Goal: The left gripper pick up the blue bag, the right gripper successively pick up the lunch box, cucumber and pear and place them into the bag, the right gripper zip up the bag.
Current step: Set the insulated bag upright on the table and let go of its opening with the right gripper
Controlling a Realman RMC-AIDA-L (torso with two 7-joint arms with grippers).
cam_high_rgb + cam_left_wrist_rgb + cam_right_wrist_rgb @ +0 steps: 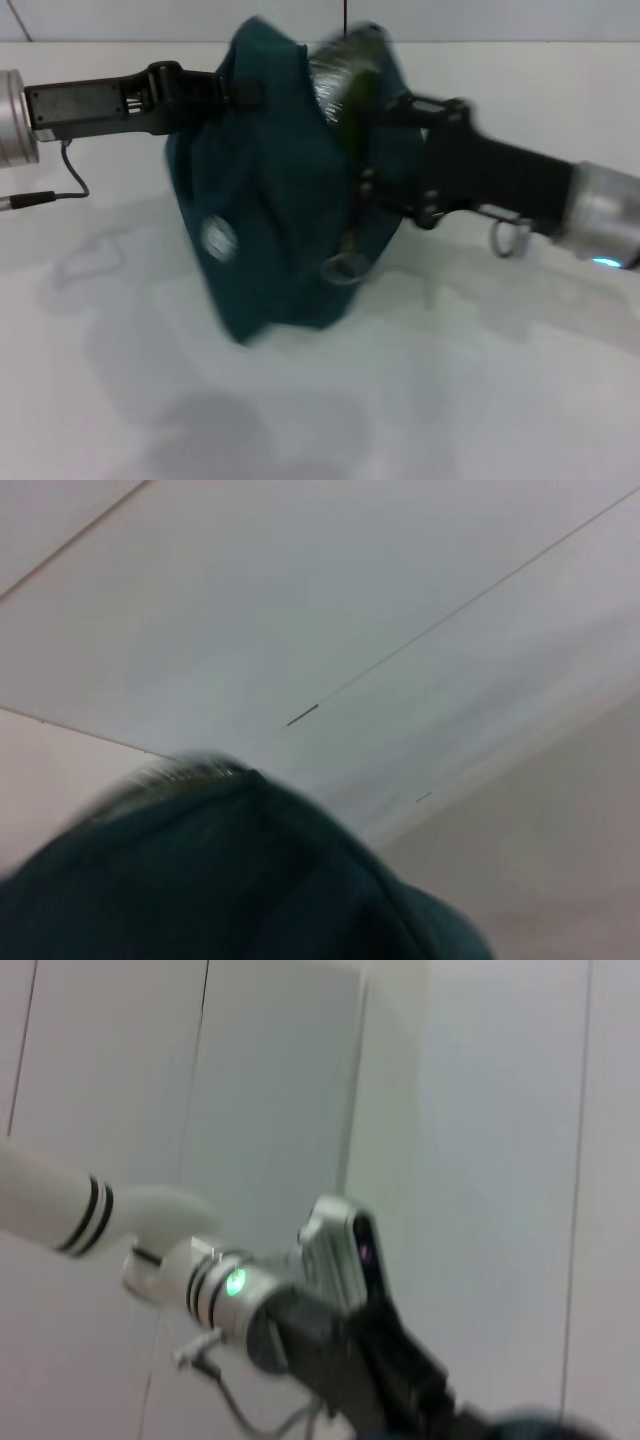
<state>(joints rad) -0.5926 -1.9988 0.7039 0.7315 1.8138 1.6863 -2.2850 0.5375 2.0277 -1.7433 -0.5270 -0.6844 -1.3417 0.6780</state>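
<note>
Both grippers meet the bag [270, 220]: my left one [215, 88] grasps its top edge, my right one [375, 150] reaches its mouth, grip hidden.

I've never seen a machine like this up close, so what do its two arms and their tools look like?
Both arms end in a silver metal cylinder followed by a black, blocky tool. The left tool trails a thin dark cable with a plug. The right tool has a small metal ring hanging under it and a blue light on its silver cuff. The right wrist view shows white arm tubing with black bands and a green light.
</note>
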